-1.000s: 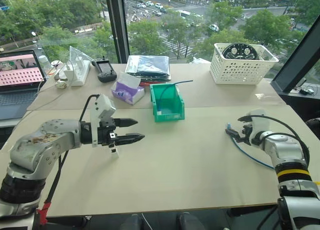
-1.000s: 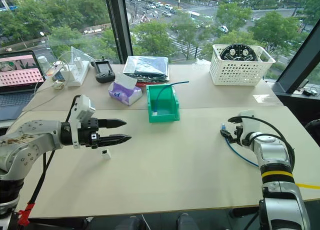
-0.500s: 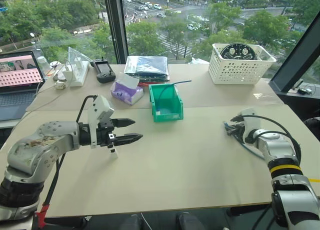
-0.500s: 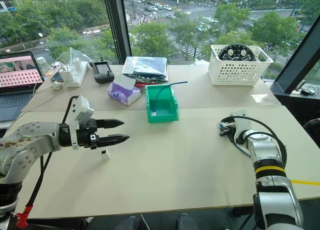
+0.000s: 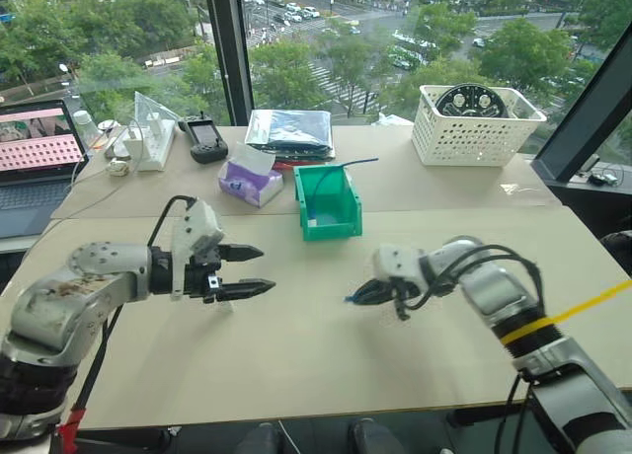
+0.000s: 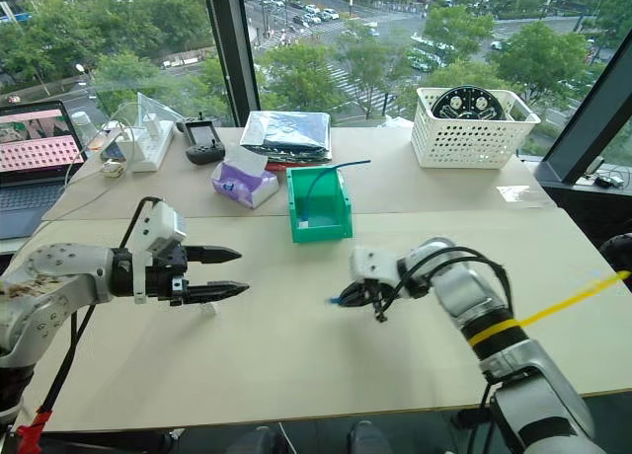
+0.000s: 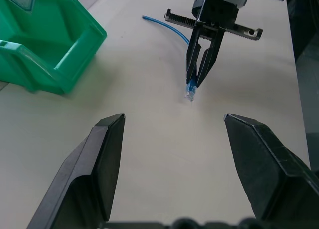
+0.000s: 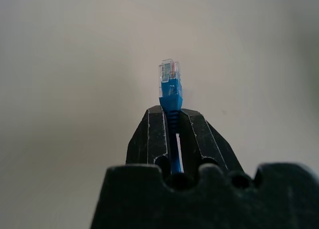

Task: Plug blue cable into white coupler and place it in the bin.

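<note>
My right gripper [image 5: 357, 296] is shut on the blue cable [image 8: 169, 84] just behind its clear plug, which sticks out past the fingertips low over the table's middle. The plug points toward my left gripper [image 5: 267, 270], which hangs open at the left with nothing between its fingers. The rest of the cable [image 7: 169, 30] trails back on the table behind the right gripper. The white coupler [image 6: 208, 308] lies on the table just under the left gripper's fingers. The green bin [image 5: 328, 202] stands behind the gap between the two grippers.
A white lattice basket [image 5: 477, 126] stands at the back right. A laptop [image 5: 39, 153], a power strip [image 5: 153, 143], a black remote [image 5: 207, 138], a purple tissue pack [image 5: 252, 183] and a dark bag [image 5: 291, 128] line the back left. A teal cable [image 5: 346, 166] leans out of the bin.
My right gripper closed on the blue cable's plug end at the right and swung left to the table's middle, turning to face the left gripper. The left gripper stayed put and open.
</note>
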